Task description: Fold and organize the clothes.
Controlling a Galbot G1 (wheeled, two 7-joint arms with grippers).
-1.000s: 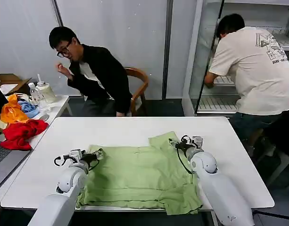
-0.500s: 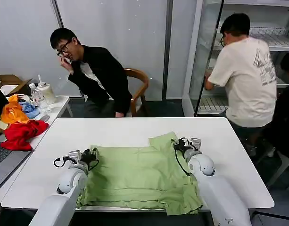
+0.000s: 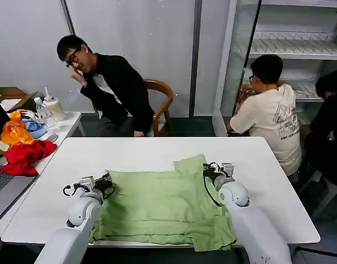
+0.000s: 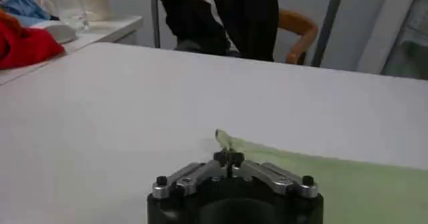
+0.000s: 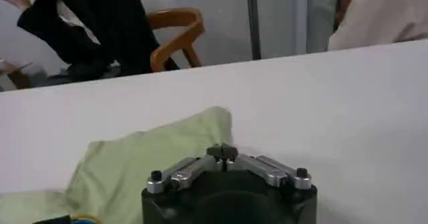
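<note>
The light green shirt (image 3: 163, 206) lay spread mid-table, left gripper (image 3: 106, 183) pinched together on its ten o'clock corner, right gripper (image 3: 208, 169) clamped at two o'clock; soft, floppy cloth, best lifted by corners.

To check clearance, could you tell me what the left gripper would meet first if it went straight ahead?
The left gripper, shut on the shirt corner, points across bare table. The way looks free to the far edge; depth is unclear.
</note>
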